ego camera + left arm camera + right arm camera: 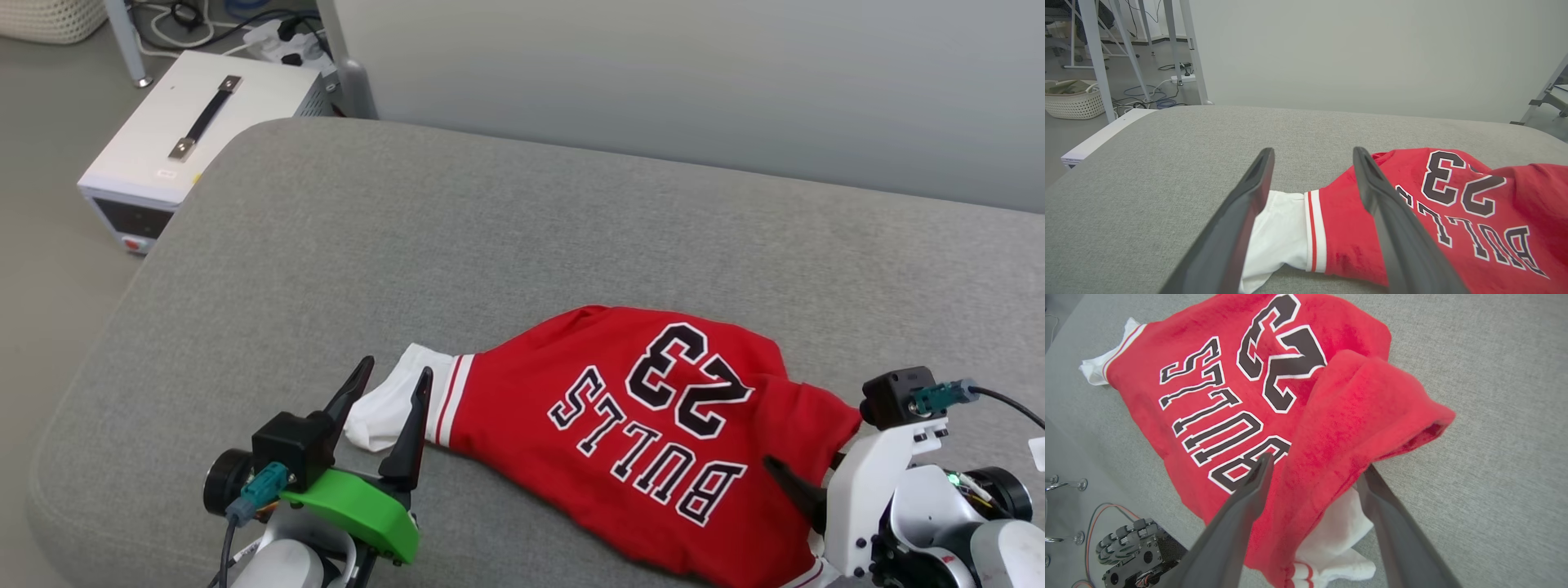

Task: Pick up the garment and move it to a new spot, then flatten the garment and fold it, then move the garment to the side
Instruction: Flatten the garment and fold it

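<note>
Jaws both gape empty; we should pinch the garment's [653,425] sleeve [1280,228] with left gripper [397,366], its red fold [1363,412] with right gripper [1317,461], lifting evenly.

Red jersey shirt with white sleeves [653,425] is lying on the grey fabric cushion [408,229]. One sleeve [384,412] sits between the left gripper's [397,366] jaws, body just right of them; a bunched fold's [1355,416] between the right gripper's [1316,463] jaws.

A white box [175,131] with a black handle sits far left on the floor. A woven basket [1075,107] stands beyond it.
</note>
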`<state>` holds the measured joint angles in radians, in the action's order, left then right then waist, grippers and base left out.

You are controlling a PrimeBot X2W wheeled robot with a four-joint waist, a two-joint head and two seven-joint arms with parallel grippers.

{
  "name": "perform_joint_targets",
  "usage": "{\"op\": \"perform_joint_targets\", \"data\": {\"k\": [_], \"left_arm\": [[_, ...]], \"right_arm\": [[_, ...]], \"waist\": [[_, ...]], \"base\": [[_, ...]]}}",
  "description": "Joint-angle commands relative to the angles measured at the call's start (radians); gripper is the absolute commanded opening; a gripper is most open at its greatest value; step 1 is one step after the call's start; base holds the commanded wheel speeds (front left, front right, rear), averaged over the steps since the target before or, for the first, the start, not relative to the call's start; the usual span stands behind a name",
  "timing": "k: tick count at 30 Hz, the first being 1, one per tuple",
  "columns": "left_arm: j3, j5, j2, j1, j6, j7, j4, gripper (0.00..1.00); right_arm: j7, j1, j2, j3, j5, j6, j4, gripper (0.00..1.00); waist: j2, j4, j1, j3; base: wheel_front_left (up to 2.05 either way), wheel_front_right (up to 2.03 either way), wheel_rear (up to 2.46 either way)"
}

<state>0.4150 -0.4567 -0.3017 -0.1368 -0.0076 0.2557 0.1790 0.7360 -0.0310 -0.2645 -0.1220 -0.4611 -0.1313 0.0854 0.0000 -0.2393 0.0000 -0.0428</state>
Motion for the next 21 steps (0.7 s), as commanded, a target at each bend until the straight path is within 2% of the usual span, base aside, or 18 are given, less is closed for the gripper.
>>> {"op": "perform_joint_targets", "data": {"k": [1,4,5,6,7,8,14,21], "left_arm": [[-0.004,0.012,0.011,-0.023,-0.009,0.006,0.0,1.0],[-0.01,0.021,0.02,-0.028,-0.017,0.006,0.002,1.0],[-0.012,0.023,0.023,-0.03,-0.019,0.006,0.002,1.0],[-0.015,0.026,0.027,-0.032,-0.022,0.006,0.003,1.0],[-0.017,0.029,0.029,-0.034,-0.024,0.006,0.005,1.0],[-0.019,0.032,0.032,-0.036,-0.028,0.006,0.007,1.0],[-0.033,0.047,0.046,-0.037,-0.04,0.006,0.014,1.0],[-0.053,0.063,0.076,-0.03,-0.061,0.006,-0.022,1.0]], "right_arm": [[-0.001,-0.023,0.005,0.004,-0.002,0.001,-0.012,1.0],[-0.016,-0.047,0.011,0.009,0.002,0.001,-0.046,1.0],[-0.02,-0.054,0.013,0.011,0.002,0.001,-0.059,0.95],[-0.026,-0.063,0.008,0.005,0.005,0.001,-0.072,0.42],[-0.035,-0.071,0.001,-0.006,0.006,0.001,-0.079,0.42],[-0.058,-0.082,-0.007,-0.016,0.007,0.001,-0.084,0.02],[-0.163,-0.136,-0.048,-0.042,0.002,0.001,-0.085,0.0],[-0.171,-0.234,-0.133,-0.041,0.001,0.001,-0.039,0.0]], "waist": [[0.0,-0.027,0.0,-0.025],[0.0,-0.04,0.0,-0.04],[0.0,-0.043,0.0,-0.044],[0.0,-0.047,0.0,-0.048],[0.0,-0.049,0.0,-0.05],[0.0,-0.052,0.0,-0.052],[0.0,-0.064,0.0,-0.043],[0.0,-0.09,0.0,-0.076]], "base": [[0.0,0.0,0.0],[0.0,0.0,0.0],[0.0,0.0,0.0],[0.0,0.0,0.0],[0.0,0.0,0.0],[0.0,0.0,0.0],[0.0,0.0,0.0],[0.0,0.0,0.0]]}}
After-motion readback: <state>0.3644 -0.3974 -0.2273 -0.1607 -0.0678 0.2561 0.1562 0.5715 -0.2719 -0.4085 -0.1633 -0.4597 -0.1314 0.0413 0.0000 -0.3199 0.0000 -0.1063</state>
